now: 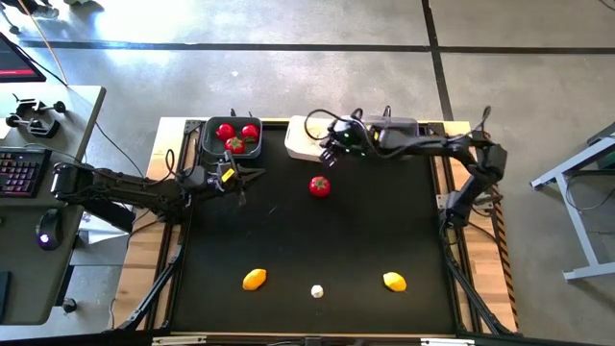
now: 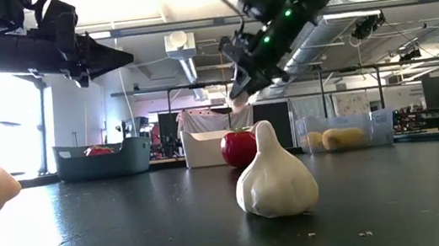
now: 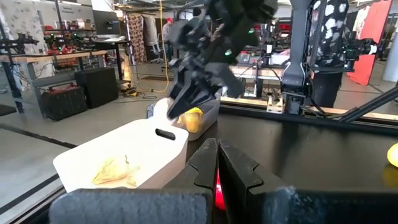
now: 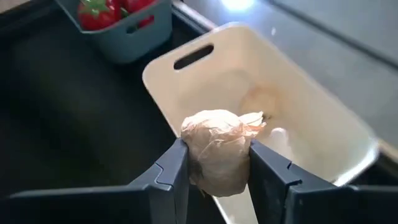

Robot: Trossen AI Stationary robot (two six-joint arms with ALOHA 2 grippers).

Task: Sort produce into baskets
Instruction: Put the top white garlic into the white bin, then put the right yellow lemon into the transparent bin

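My right gripper (image 4: 217, 155) is shut on a white garlic bulb (image 4: 217, 140) above the near rim of the white basket (image 4: 311, 112); it shows at the table's far middle in the high view (image 1: 332, 144). My left gripper (image 1: 237, 179) is shut and empty, just in front of the dark grey basket (image 1: 209, 144) that holds three tomatoes (image 1: 235, 144). One tomato (image 1: 319, 185) rests on the mat at mid-table. Two lemons (image 1: 254, 279) (image 1: 394, 281) and a garlic bulb (image 1: 317, 290) lie near the front edge. My right gripper pinches the garlic bulb by its two opposite sides (image 4: 191, 149) between its two fingers. The bulb is lifted clear and stands over the white basket's near rim, its papery tip (image 4: 255, 119) toward the basket's inside.
A third basket (image 2: 344, 134) holding lemons stands at the far right beside the white one. The white basket holds another pale piece (image 3: 115, 171). A desk with a keyboard (image 1: 19, 173) stands left of the table.
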